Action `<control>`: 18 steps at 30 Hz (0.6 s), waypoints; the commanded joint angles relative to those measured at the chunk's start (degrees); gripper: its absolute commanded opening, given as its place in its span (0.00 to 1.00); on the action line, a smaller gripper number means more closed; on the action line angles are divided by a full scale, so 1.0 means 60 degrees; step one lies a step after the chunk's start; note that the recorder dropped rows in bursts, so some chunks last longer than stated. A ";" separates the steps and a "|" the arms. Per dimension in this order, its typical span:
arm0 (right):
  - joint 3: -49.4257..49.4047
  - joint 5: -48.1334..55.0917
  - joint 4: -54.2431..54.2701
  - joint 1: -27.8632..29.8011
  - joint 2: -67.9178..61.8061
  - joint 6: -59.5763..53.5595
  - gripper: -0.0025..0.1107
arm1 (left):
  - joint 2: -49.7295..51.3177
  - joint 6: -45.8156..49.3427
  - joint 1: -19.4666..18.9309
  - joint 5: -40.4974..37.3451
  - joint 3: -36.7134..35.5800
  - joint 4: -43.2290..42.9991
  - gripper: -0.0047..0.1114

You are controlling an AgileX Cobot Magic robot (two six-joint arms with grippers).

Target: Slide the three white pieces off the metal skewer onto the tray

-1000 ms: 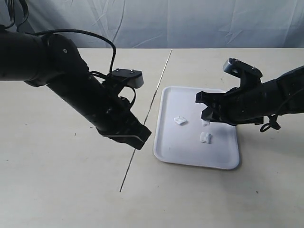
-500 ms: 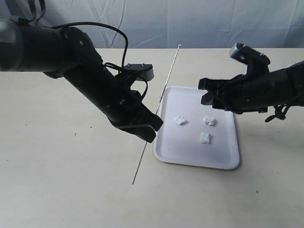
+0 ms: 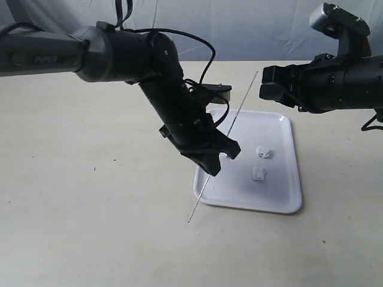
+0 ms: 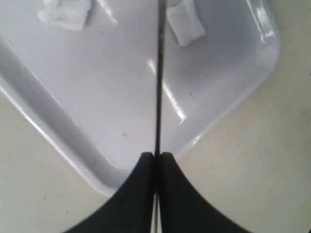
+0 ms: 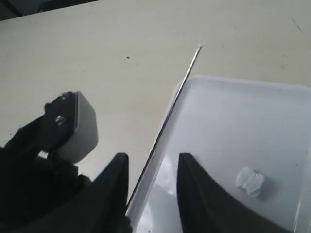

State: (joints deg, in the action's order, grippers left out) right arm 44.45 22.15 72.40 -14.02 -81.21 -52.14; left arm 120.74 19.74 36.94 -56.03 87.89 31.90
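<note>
Exterior view: thin straight grey metal skewer (image 3: 242,107), bare, slanting over the flat white plastic tray (image 3: 281,191), pinched low on its length by the tightly closed left hand (image 3: 219,159). Two small white pieces (image 3: 263,152) in the tray, a third hidden.

Left wrist view: jaws flat on the rod.

Right wrist view: right hand (image 5: 150,194) partly open, empty.

Probably stiff, light, slippery; best gripped near one end.

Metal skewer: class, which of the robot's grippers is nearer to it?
Left. The left gripper is shut on the metal skewer partway along it; the right gripper stands open near its far tip, not gripping it.
</note>
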 commanded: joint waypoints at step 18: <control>-0.0018 0.0247 -0.0894 0.0041 0.0978 0.0690 0.31 | 0.1739 -0.1183 0.0052 -0.0895 0.2783 -0.0537 0.05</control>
State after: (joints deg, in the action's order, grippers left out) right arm 44.45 23.43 67.56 -14.02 -75.85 -48.13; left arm 130.29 13.51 36.94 -60.16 104.17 29.27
